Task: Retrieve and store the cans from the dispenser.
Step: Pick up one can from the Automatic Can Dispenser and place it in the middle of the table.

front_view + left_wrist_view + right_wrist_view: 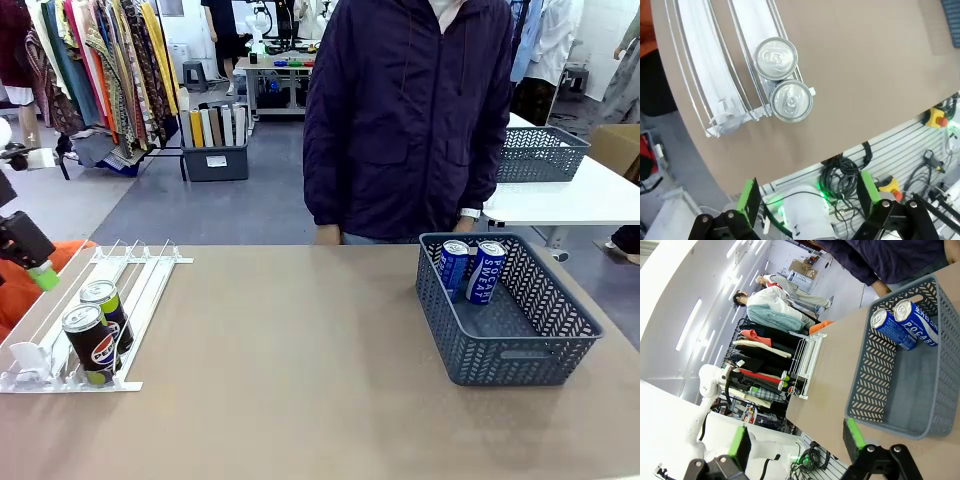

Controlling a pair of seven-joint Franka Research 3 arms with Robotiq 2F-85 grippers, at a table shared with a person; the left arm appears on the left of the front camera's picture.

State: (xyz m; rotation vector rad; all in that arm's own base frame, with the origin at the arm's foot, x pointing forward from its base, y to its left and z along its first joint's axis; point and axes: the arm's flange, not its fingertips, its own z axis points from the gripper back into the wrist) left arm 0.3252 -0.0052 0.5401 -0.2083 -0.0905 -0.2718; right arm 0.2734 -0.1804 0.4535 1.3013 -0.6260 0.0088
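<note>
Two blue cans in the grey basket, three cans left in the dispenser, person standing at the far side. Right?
Not quite. The dispenser has two cans left, not three: the black Pepsi can at the front stop and the black-and-green can right behind it in the same lane, as the front view shows. The two blue cans in the grey basket and the person at the far side are right.
</note>
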